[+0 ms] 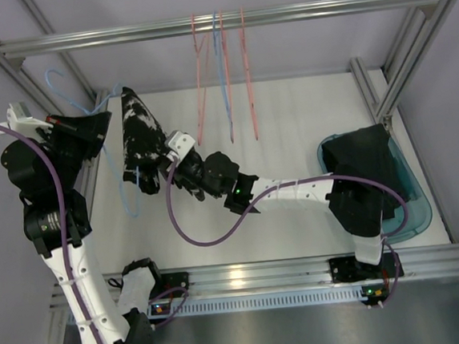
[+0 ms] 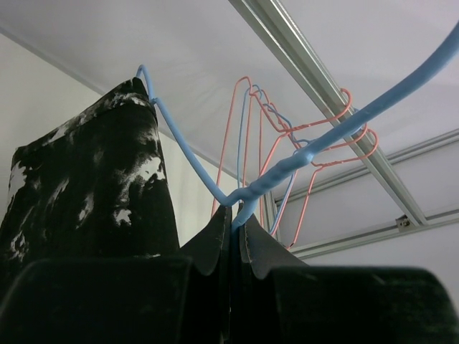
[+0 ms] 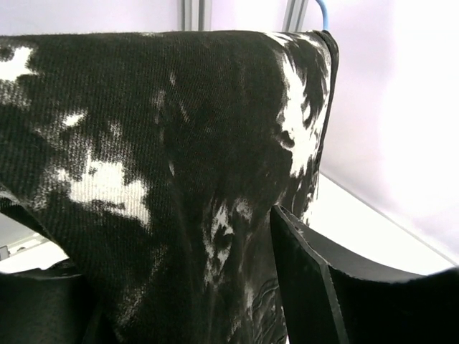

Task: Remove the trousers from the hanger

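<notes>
Two arms: both reach toward the left rear part of the table.
Left gripper: closed tight on the wire of the blue hanger, at the twisted neck where the shoulders meet.
Right gripper: jaws stand parted with the printed cloth between them. One finger is just beside the cloth's lower edge.
Printed trousers: black with white splotches, draped over the blue hanger and held up off the table between the two grippers.
Black trousers: plain, heaped over the teal tub at the table's right side, well apart from both grippers, with the right arm's lower links close beside them.
Other hangers: pink and blue wire, hanging from the metal rail across the rear.
</notes>
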{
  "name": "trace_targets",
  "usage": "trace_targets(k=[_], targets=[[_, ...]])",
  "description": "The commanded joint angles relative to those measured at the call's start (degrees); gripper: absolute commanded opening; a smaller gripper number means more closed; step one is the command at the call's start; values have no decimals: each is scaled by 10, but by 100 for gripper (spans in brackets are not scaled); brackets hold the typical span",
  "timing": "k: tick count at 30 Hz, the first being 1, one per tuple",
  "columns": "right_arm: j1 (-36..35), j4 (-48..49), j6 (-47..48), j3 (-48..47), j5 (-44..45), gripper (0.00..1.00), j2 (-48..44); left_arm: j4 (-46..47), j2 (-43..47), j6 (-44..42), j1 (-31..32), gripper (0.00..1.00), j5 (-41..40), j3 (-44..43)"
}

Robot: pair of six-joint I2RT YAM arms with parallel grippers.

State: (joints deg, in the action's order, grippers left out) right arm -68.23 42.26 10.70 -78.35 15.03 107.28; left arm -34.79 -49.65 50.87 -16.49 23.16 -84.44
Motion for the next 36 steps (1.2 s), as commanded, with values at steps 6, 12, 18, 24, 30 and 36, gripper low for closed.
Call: trace_targets(k=[6, 12, 18, 24, 30, 36], targets=[[25, 8, 0, -28, 40, 31, -9, 109, 18, 0, -3, 0, 13, -12], [29, -3, -1, -92, 61, 0, 7, 109, 30, -2, -3, 0, 22, 13], [30, -35, -30, -110, 32, 0, -43, 95, 52, -18, -4, 0, 9, 61], [30, -85, -88, -122, -11, 0, -104, 74, 54, -25, -3, 0, -14, 133], [31, -118, -146, -151, -34, 0, -146, 74, 54, -39, -4, 0, -38, 183], [31, -143, -179, -164, -39, 0, -188, 73, 70, -51, -3, 0, -62, 240]])
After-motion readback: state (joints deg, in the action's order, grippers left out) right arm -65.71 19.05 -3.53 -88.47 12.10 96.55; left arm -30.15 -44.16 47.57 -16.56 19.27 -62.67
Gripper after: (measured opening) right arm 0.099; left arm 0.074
